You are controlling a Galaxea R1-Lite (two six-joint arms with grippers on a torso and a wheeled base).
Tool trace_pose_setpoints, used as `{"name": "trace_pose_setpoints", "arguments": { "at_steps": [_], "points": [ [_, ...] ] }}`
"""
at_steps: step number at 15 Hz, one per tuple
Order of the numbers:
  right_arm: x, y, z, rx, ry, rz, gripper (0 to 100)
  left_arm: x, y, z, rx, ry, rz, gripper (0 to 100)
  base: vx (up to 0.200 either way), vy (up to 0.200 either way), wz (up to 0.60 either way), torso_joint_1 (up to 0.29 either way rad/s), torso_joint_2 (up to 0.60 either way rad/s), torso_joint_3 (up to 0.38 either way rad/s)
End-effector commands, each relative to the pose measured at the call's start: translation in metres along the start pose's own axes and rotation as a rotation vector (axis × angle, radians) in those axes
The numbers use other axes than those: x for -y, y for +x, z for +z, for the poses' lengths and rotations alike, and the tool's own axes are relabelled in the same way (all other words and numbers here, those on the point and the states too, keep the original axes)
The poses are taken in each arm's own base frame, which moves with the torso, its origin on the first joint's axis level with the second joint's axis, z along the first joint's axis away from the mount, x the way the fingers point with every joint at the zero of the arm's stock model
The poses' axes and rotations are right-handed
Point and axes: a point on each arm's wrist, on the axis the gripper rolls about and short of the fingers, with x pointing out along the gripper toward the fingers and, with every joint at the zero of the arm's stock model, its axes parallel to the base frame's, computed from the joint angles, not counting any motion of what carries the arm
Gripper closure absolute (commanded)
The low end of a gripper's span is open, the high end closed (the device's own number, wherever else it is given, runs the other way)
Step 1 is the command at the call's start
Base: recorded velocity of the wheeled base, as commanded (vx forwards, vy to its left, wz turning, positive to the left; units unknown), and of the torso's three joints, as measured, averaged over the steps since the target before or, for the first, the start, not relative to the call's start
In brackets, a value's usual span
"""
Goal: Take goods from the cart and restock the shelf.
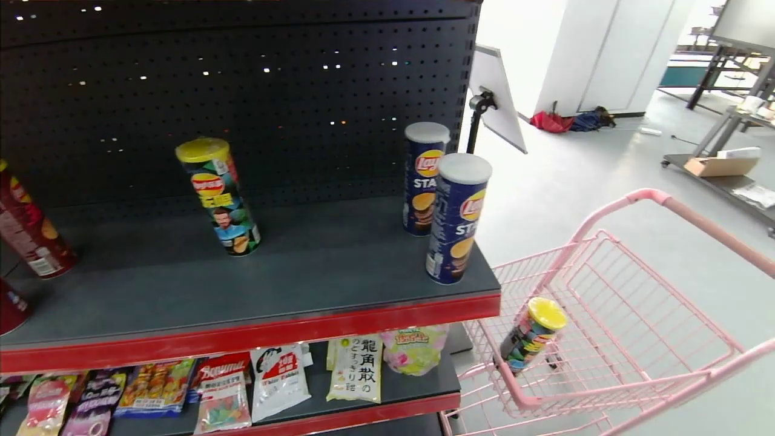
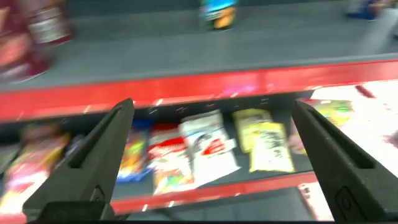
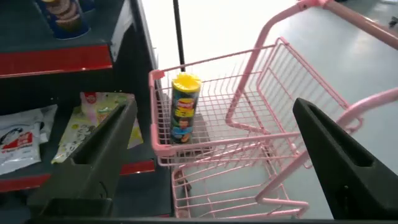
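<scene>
A pink wire cart [image 1: 611, 339] stands right of the dark shelf [image 1: 254, 284] and holds one yellow-lidded chip can [image 1: 533, 333], upright in its near-left corner. The can [image 3: 184, 107] and the cart [image 3: 249, 124] lie ahead of my right gripper [image 3: 214, 155], which is open and holds nothing. On the shelf stand a yellow-lidded can [image 1: 219, 195], two blue cans [image 1: 457, 218] at the right end and red cans [image 1: 27, 227] at the left. My left gripper [image 2: 211, 155] is open and empty, facing the shelf's red front edge [image 2: 186, 90].
Snack bags [image 1: 278, 378] line the lower shelf [image 1: 375, 412]. A white sign on a stand [image 1: 496, 97] is behind the shelf's right end. A trolley with a cardboard box [image 1: 720, 165] is far right on the open grey floor.
</scene>
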Motion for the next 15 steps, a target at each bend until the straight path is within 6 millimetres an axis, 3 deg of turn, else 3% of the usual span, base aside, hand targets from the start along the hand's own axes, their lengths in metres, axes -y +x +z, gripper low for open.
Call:
{"name": "trace_pose_setpoints", "arguments": {
  "at_steps": [1,4,10,15],
  "points": [
    [-0.0001,0.0000,0.0002,0.000,-0.001,-0.002,0,0.0000,0.0000,0.0000,-0.001,0.000,0.001,0,0.000,0.000,-0.60,-0.007,0.01,-0.002],
    [-0.0001,0.0000,0.0003,0.001,0.000,-0.002,0,0.0000,0.0000,0.0000,-0.001,0.000,0.001,0,0.000,0.000,-0.60,-0.001,0.00,0.002],
    [0.0000,0.0000,0.0003,0.001,0.000,-0.004,0,0.0000,0.0000,0.0000,-0.001,0.000,-0.001,0,0.000,0.000,0.00,-0.008,0.01,0.013],
    [0.0000,0.0000,0.0003,0.001,0.002,-0.002,0,0.0000,0.0000,0.0000,-0.001,0.000,0.001,0,0.000,0.000,0.00,-0.138,0.34,0.191]
  ]
}}
